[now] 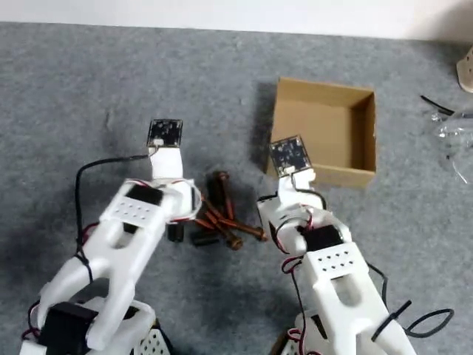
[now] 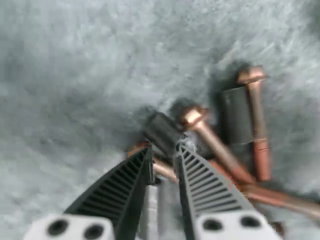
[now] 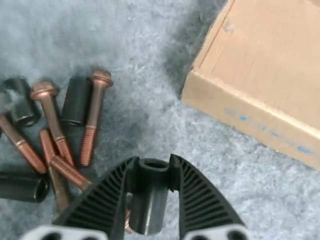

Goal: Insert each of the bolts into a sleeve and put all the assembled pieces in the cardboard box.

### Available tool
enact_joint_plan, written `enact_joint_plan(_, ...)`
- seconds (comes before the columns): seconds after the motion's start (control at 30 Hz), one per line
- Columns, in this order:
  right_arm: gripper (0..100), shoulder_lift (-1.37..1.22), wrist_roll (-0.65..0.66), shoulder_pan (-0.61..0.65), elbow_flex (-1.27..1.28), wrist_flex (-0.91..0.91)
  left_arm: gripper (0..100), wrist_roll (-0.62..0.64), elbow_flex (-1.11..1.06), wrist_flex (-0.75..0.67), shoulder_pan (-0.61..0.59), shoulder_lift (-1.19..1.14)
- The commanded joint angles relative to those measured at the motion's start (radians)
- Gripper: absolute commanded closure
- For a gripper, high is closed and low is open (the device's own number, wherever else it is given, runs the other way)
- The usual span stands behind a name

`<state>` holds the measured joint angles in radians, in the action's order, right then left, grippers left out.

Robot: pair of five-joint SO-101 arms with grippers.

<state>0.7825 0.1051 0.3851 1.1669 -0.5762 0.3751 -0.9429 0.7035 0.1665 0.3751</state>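
Where the copper-coloured bolts (image 3: 92,120) lie heaped, threaded and flange-headed, short dark sleeves (image 3: 76,100) lie among them as smooth tubes. I count five bolts and four loose sleeves. A fifth sleeve (image 3: 150,200) is clamped lengthwise in the right pincer (image 3: 152,162) at the heap's 3 o'clock. At its 9 o'clock the left pincer (image 2: 164,155), ribbed and black, is parted by a narrow slit, tips at a bolt shaft, gripping nothing I can make out. One square, open-topped cardboard box (image 1: 347,174) sits at 1 o'clock. Fuzzy grey felt covers the surface (image 1: 74,74); a pale strip runs along its far edge.
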Motion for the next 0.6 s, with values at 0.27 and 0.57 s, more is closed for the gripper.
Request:
enact_joint_plan(0.27, 99.5, 0.031, 0.003, -0.016, 0.001, 0.096, 92, 0.269, -0.087, -0.160, 0.114, -0.002)
enact_joint_plan(0.57, 99.5, 0.030, 0.003, -0.018, 0.001, 0.099, 91, 0.325, -0.094, -0.130, 0.016, -0.002)
